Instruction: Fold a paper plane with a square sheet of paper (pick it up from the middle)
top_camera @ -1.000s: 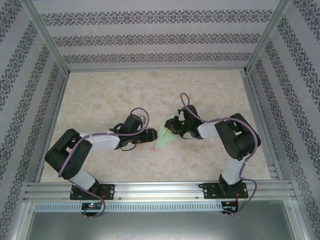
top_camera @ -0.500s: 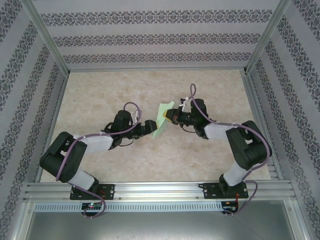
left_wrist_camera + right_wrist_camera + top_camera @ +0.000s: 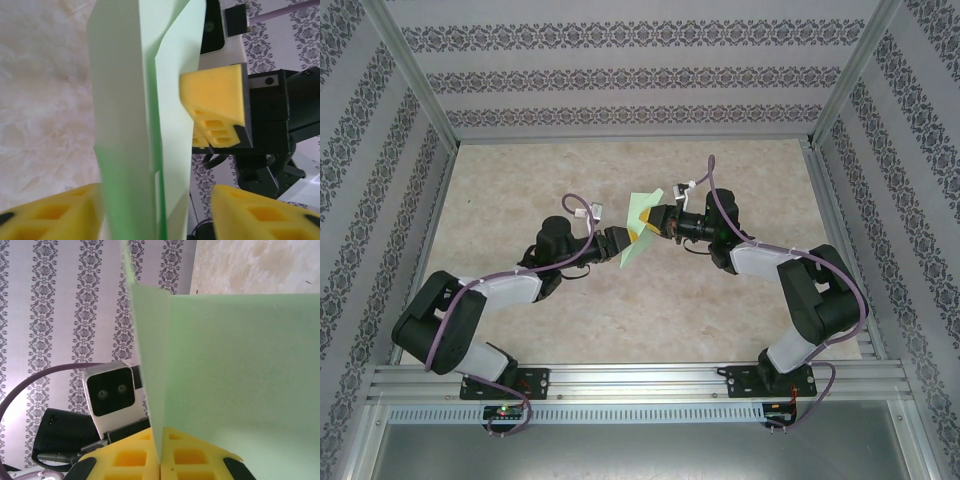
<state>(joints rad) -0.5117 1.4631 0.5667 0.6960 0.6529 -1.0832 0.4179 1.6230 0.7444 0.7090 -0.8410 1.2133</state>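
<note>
The paper plane (image 3: pixel 642 207) is a pale green sheet folded into a narrow pointed shape, held up above the table between both arms. My right gripper (image 3: pixel 649 226) is shut on it from the right; its yellow pads (image 3: pixel 200 460) pinch the folded edge (image 3: pixel 150 390), and one pad shows behind the paper (image 3: pixel 215 105). My left gripper (image 3: pixel 627 239) reaches in from the left and stands open around the folded layers (image 3: pixel 135 125). One finger (image 3: pixel 50 212) lies against the paper. The other finger (image 3: pixel 265 210) stands apart from it.
The beige marbled table (image 3: pixel 620 320) lies below, fenced by aluminium rails (image 3: pixel 630 378) at the near edge and patterned walls (image 3: pixel 620 75) on three sides. The left arm's wrist camera (image 3: pixel 110 392) faces the right gripper at close range.
Both grippers and the paper have moved away from the arm bases toward the table's middle. The left gripper has followed the paper and now has its fingers on either side of it.
</note>
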